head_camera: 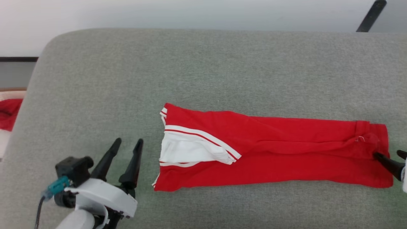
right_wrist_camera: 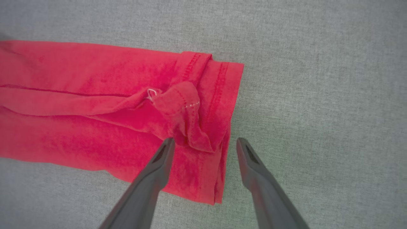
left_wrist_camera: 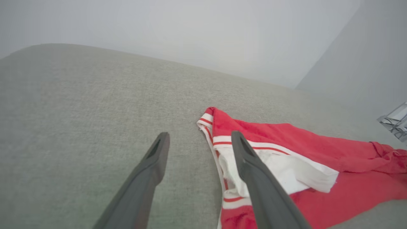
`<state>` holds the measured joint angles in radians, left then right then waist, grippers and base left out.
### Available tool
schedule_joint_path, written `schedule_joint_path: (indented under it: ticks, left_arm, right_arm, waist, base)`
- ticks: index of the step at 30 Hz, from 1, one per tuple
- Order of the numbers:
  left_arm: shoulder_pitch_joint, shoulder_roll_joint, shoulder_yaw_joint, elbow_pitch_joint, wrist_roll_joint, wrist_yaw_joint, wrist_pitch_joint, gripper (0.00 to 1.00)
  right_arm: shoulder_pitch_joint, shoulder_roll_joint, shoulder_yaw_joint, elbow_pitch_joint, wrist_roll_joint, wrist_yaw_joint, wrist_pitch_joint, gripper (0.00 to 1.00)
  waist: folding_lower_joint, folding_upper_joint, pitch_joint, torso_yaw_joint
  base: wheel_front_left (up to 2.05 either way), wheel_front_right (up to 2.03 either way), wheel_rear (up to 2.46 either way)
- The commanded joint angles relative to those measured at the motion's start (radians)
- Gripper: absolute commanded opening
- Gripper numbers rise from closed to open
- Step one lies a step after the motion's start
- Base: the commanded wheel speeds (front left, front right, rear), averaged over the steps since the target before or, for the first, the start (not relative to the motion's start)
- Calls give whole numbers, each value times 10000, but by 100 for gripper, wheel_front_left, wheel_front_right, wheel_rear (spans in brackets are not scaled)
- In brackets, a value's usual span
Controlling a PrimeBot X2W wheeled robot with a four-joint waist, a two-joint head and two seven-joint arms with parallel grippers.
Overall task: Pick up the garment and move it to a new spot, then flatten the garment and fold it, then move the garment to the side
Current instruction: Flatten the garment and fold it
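Right gripper (right_wrist_camera: pixel 206 140): fingers parted wide, nothing held, straddling the hem end of the garment (head_camera: pixel 286 152), one finger over the red cloth beside a puckered fold, the other over the bare grey cushion (head_camera: pixel 190 70). Left gripper (head_camera: pixel 128 141): likewise spread and empty, just beside the white-sleeved end and not touching it; the garment lies as a long folded band across the cushion. Hazard, as I judge it: a pinch on that loose pucker alone would lift a single layer, and with the other end unheld the folds could slide open and drag.
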<state>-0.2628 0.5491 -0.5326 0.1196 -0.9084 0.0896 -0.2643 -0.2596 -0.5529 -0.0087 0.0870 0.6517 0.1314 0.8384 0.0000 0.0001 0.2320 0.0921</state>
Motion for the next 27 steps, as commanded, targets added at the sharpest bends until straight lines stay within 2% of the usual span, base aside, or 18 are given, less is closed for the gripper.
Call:
schedule_joint_path:
  ticks: [1,8,15,27]
  left_arm:
    - [255,-223,370,115,367,-4,9,100]
    - [843,-1272,1926,433,2222,-198,9,100]
    - [745,-2011,2931,454,3825,-476,9,100]
    - [519,-3049,3926,1067,4824,-1446,9,100]
  right_arm:
    - [114,-61,-169,-18,48,-17,130,100]
    - [10,-40,-652,164,-186,-17,1063,100]
    - [-513,295,-685,623,-579,-17,1535,100]
    - [-712,1053,-375,1598,-1223,-17,1349,100]
  waist:
    - [0,-1,-30,142]
    - [0,-1,29,351]
    - [0,-1,151,440]
    - [0,-1,385,657]
  base:
    - [0,0,0]
    - [0,0,0]
    - [0,0,0]
    - [0,0,0]
